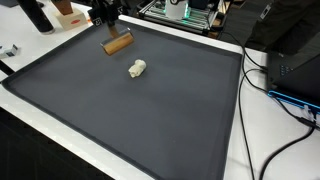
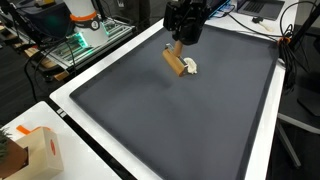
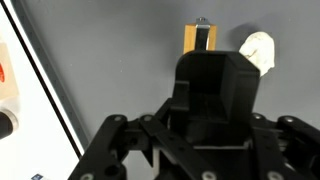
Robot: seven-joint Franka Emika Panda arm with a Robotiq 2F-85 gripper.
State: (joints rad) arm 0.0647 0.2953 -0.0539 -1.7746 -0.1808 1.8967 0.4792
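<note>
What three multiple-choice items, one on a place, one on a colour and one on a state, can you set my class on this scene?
1. Where does the white lump lie? A on the dark mat; B on the white table edge; C in the gripper.
2. What colour is the block? A blue; B brown; C green.
3. How is the gripper? A wide open; B out of view; C shut on the block.
Answers: 1 A, it rests on the mat, apart from the block; 2 B, brown in every view; 3 C, the block hangs tilted beneath it.
</note>
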